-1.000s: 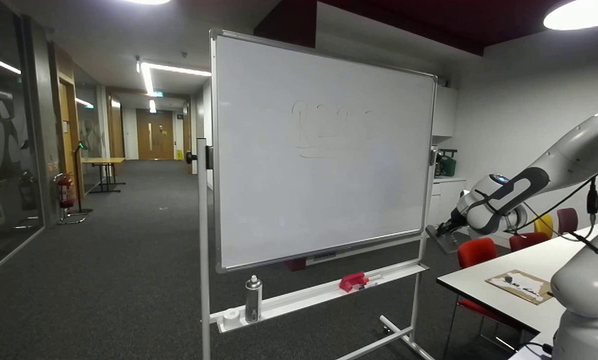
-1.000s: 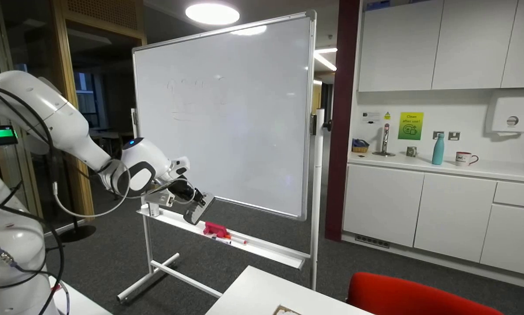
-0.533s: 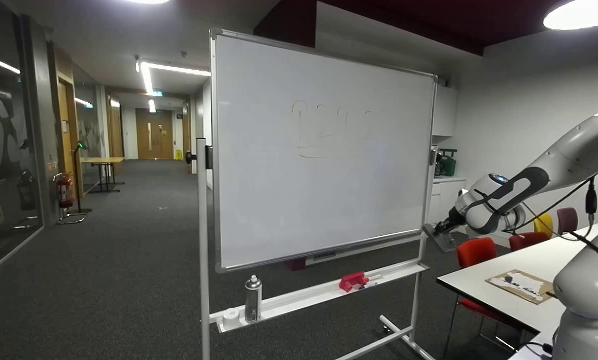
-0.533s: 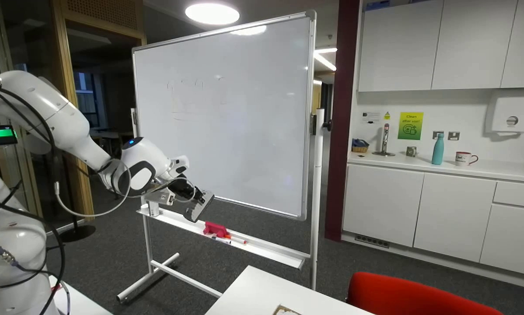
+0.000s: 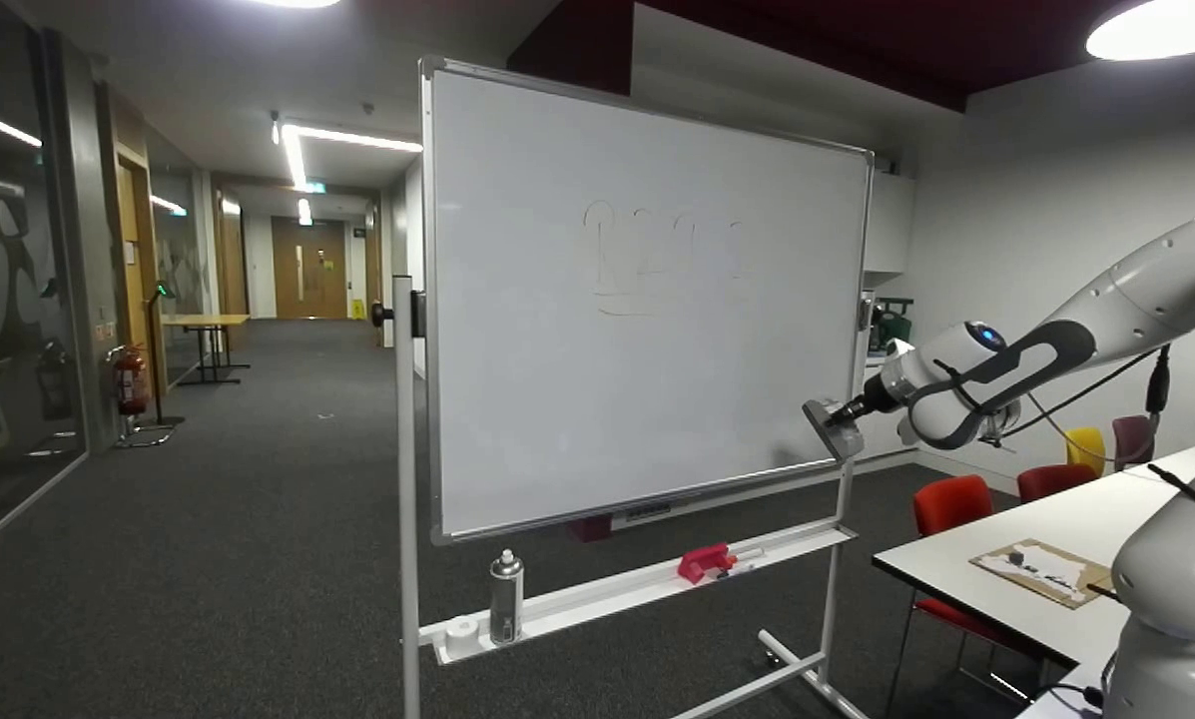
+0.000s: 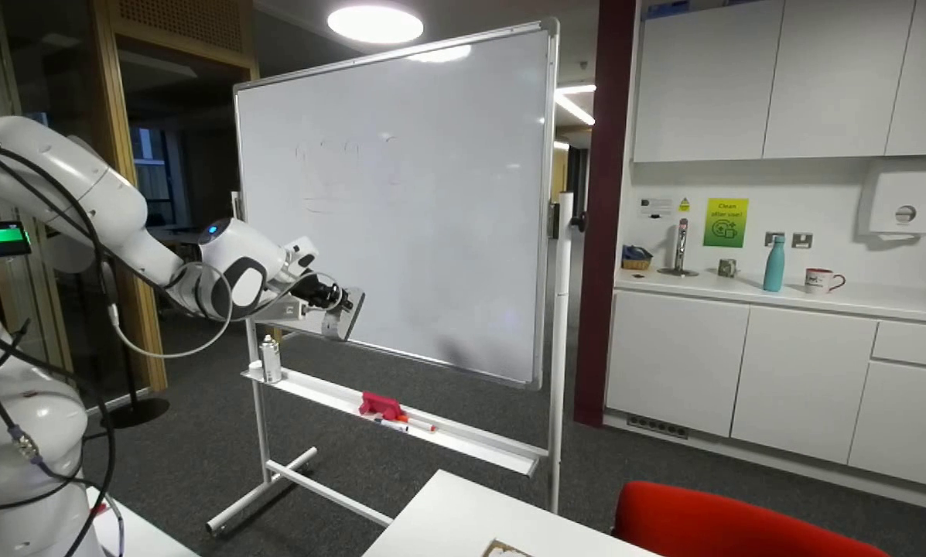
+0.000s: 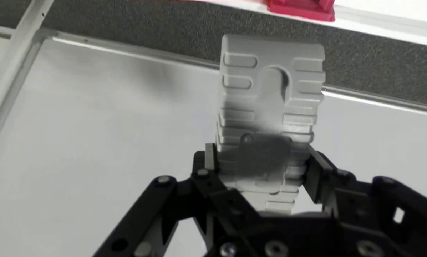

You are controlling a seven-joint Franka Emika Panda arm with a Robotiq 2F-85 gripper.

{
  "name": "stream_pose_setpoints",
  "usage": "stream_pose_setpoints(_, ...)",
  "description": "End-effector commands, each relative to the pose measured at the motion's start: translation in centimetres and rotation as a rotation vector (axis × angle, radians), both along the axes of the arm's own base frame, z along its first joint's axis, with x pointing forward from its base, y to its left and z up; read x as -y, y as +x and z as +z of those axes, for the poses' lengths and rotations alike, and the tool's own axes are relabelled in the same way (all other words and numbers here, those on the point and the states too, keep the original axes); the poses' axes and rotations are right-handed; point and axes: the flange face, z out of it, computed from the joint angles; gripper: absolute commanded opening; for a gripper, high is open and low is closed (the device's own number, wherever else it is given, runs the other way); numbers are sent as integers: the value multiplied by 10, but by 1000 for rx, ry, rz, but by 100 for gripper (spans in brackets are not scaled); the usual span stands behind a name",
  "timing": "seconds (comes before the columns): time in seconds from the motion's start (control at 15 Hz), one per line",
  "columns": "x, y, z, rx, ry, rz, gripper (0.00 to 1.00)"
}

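Observation:
My gripper (image 7: 263, 157) is shut on a grey ribbed board eraser (image 7: 270, 96), one finger at each long side of it. In both exterior views the gripper (image 5: 845, 414) (image 6: 343, 300) carries the eraser (image 5: 833, 431) (image 6: 346, 319), tilted, in front of the lower part of the whiteboard (image 5: 637, 389) (image 6: 432, 232). A dark blurred shadow on the board lies away from the eraser, which looks to stand off the surface. Faint marker strokes (image 5: 600, 240) (image 6: 319, 205) run across the board's upper area. The eraser's far face is hidden in the wrist view.
Below the board, a white tray (image 5: 597, 601) bears a red holder (image 5: 702, 564) with pens, a spray can (image 5: 506, 599) and a white roll (image 5: 462, 636). A white table (image 5: 1056, 514) with a cardboard piece (image 5: 1041, 572) and red chairs (image 5: 953, 502) stand near the arm.
My arm has lifted and swung toward the whiteboard, taking the eraser from below the board's lower edge to in front of its lower part. A shadow now shows on the board.

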Motion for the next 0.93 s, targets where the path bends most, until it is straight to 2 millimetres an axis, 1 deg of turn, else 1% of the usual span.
stream_pose_setpoints(0.0, -13, -2, 65, 149, -53, 39, 34)
stream_pose_setpoints(0.13, -19, -5, 101, 226, -52, 41, 34)
stream_pose_setpoints(0.33, -22, -11, 148, 322, -39, 32, 34)
stream_pose_setpoints(0.47, -20, -13, 174, 374, -27, 21, 34)
stream_pose_setpoints(0.53, -19, -12, 186, 401, 11, 2, 34)
stream_pose_setpoints(0.6, -18, -11, 192, 404, 33, -13, 34)
stream_pose_setpoints(0.67, -17, -13, 172, 370, -1, 4, 34)
stream_pose_setpoints(0.73, -17, -13, 176, 375, 2, 0, 59)
stream_pose_setpoints(0.87, -17, -12, 171, 364, 4, 0, 59)
